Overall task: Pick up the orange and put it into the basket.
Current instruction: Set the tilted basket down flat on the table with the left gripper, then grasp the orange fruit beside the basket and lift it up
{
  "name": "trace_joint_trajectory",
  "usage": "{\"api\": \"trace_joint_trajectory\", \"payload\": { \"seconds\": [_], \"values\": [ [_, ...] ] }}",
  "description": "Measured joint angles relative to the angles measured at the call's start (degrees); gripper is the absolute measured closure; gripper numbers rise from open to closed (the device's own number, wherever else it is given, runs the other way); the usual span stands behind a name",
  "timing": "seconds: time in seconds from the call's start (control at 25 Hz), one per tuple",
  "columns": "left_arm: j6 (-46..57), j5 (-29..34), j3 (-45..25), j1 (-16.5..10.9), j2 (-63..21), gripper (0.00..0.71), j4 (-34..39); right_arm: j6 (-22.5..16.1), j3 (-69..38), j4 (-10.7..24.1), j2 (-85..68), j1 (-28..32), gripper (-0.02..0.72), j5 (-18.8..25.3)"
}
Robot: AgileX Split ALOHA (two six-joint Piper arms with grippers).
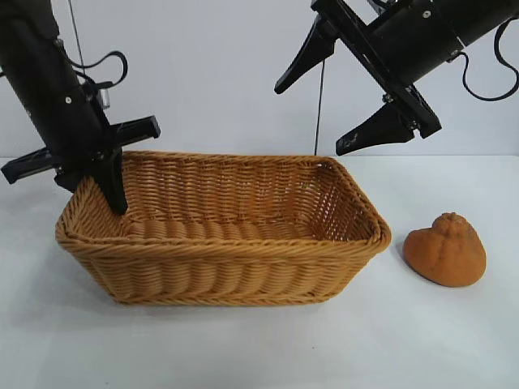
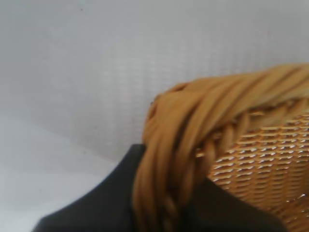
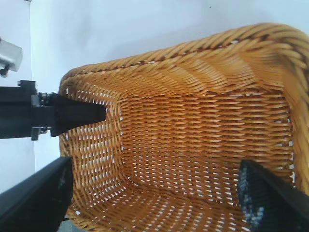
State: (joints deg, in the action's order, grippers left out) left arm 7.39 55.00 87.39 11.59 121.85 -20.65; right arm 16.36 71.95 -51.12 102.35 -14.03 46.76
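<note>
- Orange (image 1: 445,250): lies on the table (image 1: 243,348), just beside the basket's (image 1: 219,271) right end, outside it.
- Right gripper (image 1: 320,109): raised above the basket's right half, jaws spread wide, holding nothing.
- Left gripper (image 1: 81,174): at the basket's left end, one finger inside the wall; it appears to straddle the rim, grip uncertain.

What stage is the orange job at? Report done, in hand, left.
Done: nothing; the orange sits on the table right of the basket. In hand: left gripper straddles the basket's left rim; right gripper hangs open above the basket, holding nothing. Left: grasp, lift, drop in.
</note>
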Motion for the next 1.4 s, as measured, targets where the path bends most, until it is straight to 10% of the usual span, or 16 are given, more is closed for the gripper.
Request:
{"api": "trace_joint_trajectory", "payload": {
  "seconds": [0.32, 0.64, 1.0, 1.4],
  "values": [
    [-2.3, -2.7, 0.0, 0.0, 2.6, 0.573, -0.9, 0.0, 0.0, 0.0, 0.0, 0.0, 0.072, 0.5],
    [-2.4, -0.6, 0.0, 0.0, 1.9, 0.129, -1.5, 0.0, 0.0, 0.0, 0.0, 0.0, 0.072, 0.5],
    [-2.5, 4.6, 3.9, -0.9, -7.6, 0.098, 4.5, 0.0, 0.0, 0.0, 0.0, 0.0, 0.072, 0.7],
    [-4.3, 14.4, 11.4, -9.6, -8.9, 0.098, 19.7, 0.0, 0.0, 0.2, 0.0, 0.0, 0.072, 0.7]
  ]
}}
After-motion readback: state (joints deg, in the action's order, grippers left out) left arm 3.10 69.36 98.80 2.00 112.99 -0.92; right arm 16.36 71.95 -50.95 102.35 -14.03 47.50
